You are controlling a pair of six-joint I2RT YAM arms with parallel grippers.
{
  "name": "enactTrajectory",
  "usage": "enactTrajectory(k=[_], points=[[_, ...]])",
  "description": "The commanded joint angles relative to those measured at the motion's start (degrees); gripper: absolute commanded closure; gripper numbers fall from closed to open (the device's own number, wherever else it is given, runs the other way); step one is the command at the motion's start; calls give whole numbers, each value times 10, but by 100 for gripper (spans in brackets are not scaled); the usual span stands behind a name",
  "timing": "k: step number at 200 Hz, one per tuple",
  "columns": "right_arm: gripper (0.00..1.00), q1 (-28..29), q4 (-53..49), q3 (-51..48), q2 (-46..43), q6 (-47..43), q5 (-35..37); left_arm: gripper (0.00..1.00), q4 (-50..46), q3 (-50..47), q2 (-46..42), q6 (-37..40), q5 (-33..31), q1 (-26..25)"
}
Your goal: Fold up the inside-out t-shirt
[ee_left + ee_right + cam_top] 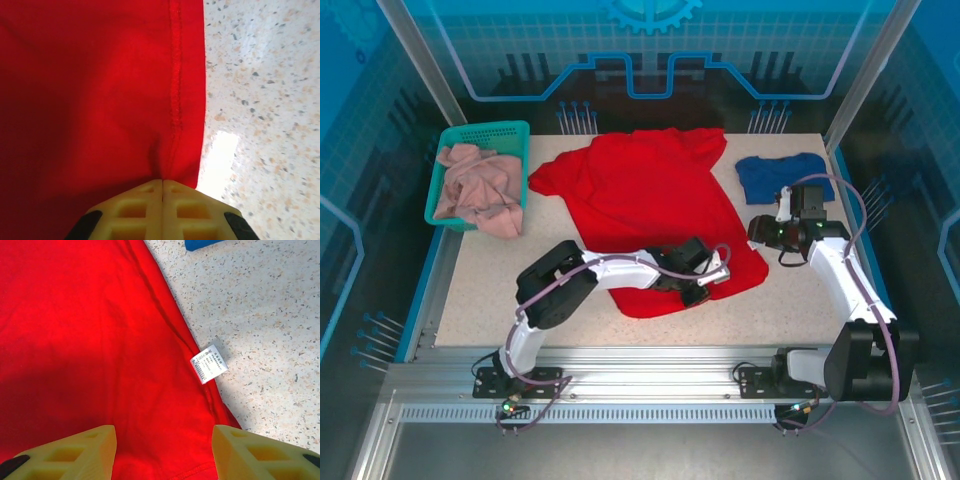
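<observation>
The inside-out t-shirt (640, 190) lies spread flat across the middle of the table, bright red, with its seams and a white care label (209, 363) showing. My left gripper (700, 290) reaches across to the shirt's near hem. In the left wrist view its jaws (162, 181) are pressed together, pinching a puckered fold of the red cloth (90, 90) beside the stitched edge. My right gripper (760, 232) hovers at the shirt's right side. Its jaws (164, 432) stand apart over the red cloth (90, 330) near the hem corner, holding nothing.
A green basket (448, 135) at the back left holds a pale pinkish garment (475, 190). A dark blue t-shirt (780, 175) lies at the back right, its edge (200, 244) just beyond my right gripper. Bare speckled tabletop (480, 290) lies near left.
</observation>
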Motion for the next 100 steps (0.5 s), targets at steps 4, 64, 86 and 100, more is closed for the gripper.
enactTrajectory(k=[4,64,86,100], points=[[46,0,-6,-7,-20,7,-24,100,83,-52,-88,-115,108,53],[48,74,43,-72,-97,-33,-96,100,278,-174,-184,-414,180,166],[49,124,83,-106,-111,-48,-119,100,299,-186,-188,-464,210,195],[48,158,127,-128,-110,-52,-115,100,302,-185,-190,-477,226,202]])
